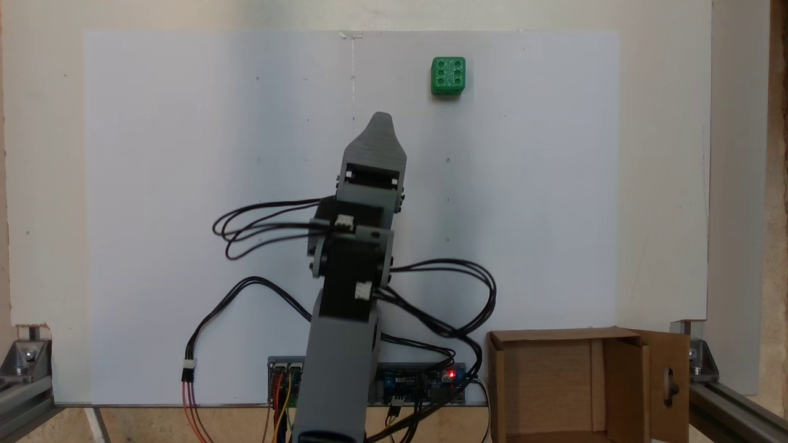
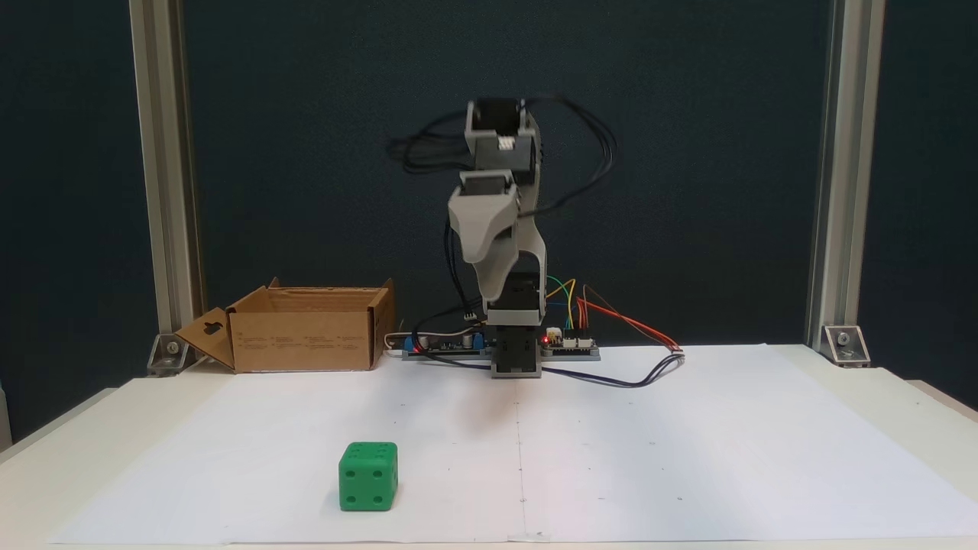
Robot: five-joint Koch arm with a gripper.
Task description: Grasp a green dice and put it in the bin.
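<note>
Right now my gripper hangs raised over mid-sheet, jaws stacked so I cannot tell whether they're parted, while the green dice sits on the paper ahead and rightward in the top-down fixed view, well apart from the bin.

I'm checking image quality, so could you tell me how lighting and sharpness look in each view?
In a fixed view from above, the white sheet is unevenly lit and the green dice sharp; in a fixed view from the front, the backdrop is dark, the dice crisp, the cables slightly blurred.
</note>
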